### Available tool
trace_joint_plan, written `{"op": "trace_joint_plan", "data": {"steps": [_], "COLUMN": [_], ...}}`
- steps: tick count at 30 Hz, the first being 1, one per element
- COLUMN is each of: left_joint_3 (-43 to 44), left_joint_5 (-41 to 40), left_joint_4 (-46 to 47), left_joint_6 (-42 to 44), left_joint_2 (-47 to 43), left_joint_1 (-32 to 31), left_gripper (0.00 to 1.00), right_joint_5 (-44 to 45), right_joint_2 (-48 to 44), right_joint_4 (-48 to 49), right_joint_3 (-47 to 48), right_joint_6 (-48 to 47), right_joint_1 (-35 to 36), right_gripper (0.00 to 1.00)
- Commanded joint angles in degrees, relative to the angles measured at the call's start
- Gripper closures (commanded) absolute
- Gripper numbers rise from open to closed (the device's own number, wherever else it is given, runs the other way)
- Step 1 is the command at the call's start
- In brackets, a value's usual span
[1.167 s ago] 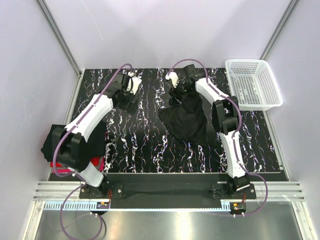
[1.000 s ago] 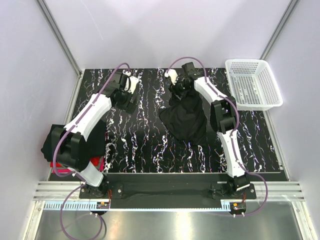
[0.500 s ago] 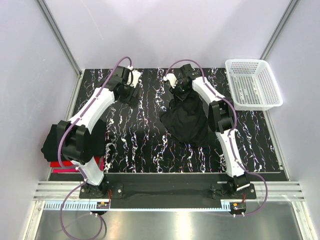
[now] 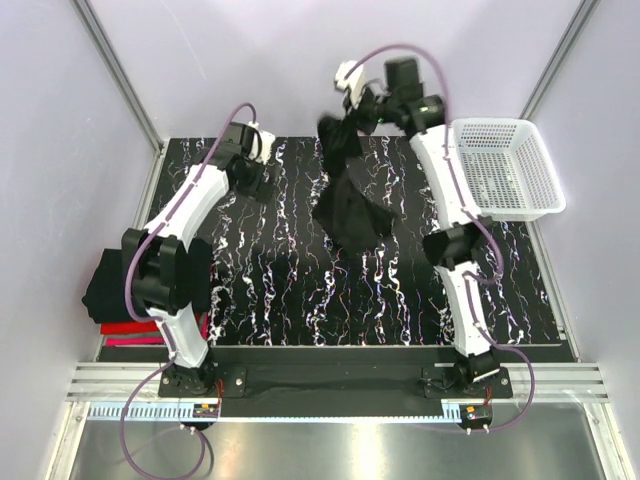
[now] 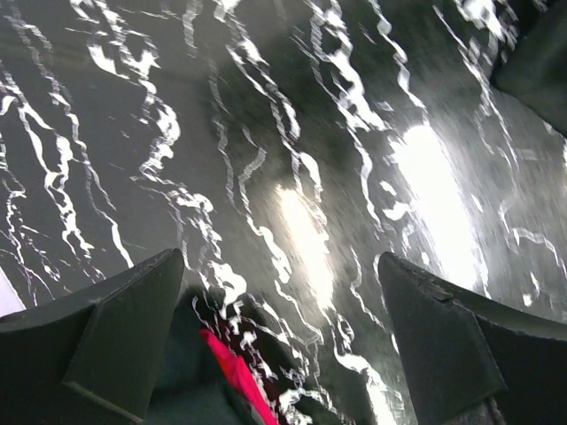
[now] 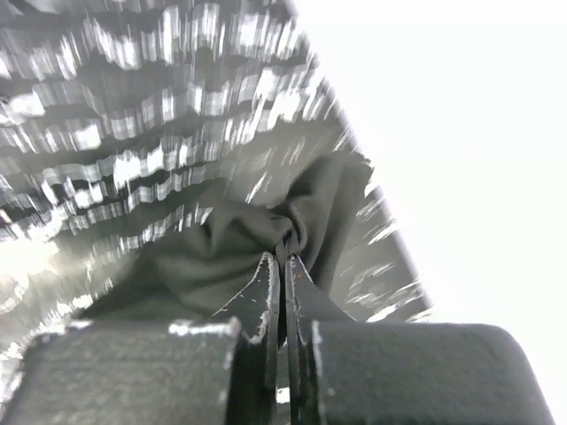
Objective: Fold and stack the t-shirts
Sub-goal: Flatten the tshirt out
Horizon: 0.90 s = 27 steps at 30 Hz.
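Cloth of the black t-shirt (image 4: 350, 215) hangs pinched in my right end effector (image 6: 282, 258) above the desk (image 4: 290, 280); left end effector (image 5: 276, 266) gapes empty.

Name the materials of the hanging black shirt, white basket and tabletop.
Black shirt: soft matte cloth, probably cotton; it drapes and creases.
White basket: rigid-looking plastic, moulded mesh.
Tabletop: glossy black marble pattern, showing glare; possibly laminate.

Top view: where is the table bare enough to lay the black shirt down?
Widest bare patch: table centre, between the left arm and right arm, nearer than the black t-shirt. Crowded: left edge with the shirt stack; far right by the basket.
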Motion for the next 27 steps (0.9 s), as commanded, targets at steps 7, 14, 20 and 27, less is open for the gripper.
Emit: {"op": "trace_joint_plan", "data": {"steps": [7,14,20,27], "left_joint_3": [12.45,10.53,7.73,-6.42], "left_joint_5": [10.22,9.79,11.82,14.37], "left_joint_4": [3.42,3.16,0.61,0.26], "left_joint_6": [-5.26,-2.09,6.75,25.64], "left_joint_2": [4.78,5.3,5.22,-0.5], "left_joint_1": [3.01,2.3,-0.32,-5.07], "left_gripper": [0.01,0.01,0.05,0.11], "right_joint_5": [0.4,5.24,7.97,8.66], "right_joint_2": [-33.81,-43.57,-38.24,-33.3], "right_joint_4": [24.66,28.35,31.17,32.31], "right_joint_3": [-30.46,-62.55,-87.28,-84.06], "right_joint_6": [2.72,2.46,3.93,9.66], "right_joint_1": [0.34,-1.42,-4.75,-7.92], "right_gripper": [1.0,0.96,1.0,1.0]}}
